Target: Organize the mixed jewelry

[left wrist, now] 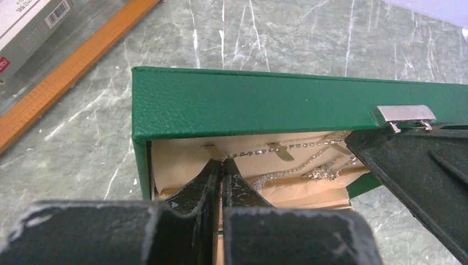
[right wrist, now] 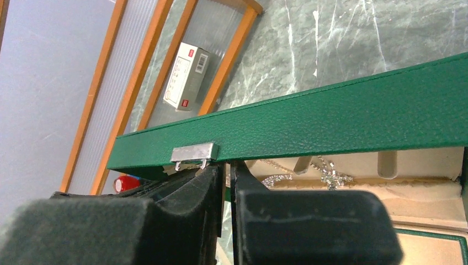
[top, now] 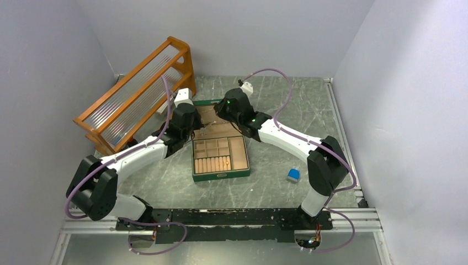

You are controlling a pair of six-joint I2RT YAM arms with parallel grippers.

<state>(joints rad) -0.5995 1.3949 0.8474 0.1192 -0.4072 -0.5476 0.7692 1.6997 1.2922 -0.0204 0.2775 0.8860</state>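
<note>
Two robot arms (top: 138,157) (top: 287,138), one green box (top: 221,175), one wooden rack (top: 132,96), one blue block (top: 293,175), several thin chains (left wrist: 248,154)

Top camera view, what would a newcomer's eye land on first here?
The open green jewelry box at mid-table, with the left arm and right arm both reaching into its raised lid. The wrist views show sparkly chains strung across the lid's beige lining. An orange wooden rack stands far left; a small blue block lies right of the box.

Box (top: 221,165) mid-bench (top: 165,187). Lid (left wrist: 248,105) open, behind the compartments (top: 218,148); chains (left wrist: 325,172) inside the lid. Rack (top: 138,94) behind-left of box, block (top: 293,175) right of box, well apart. Left pincer (left wrist: 221,165) at lid's left inside, right pincer (right wrist: 229,165) at lid's clasp edge.
</note>
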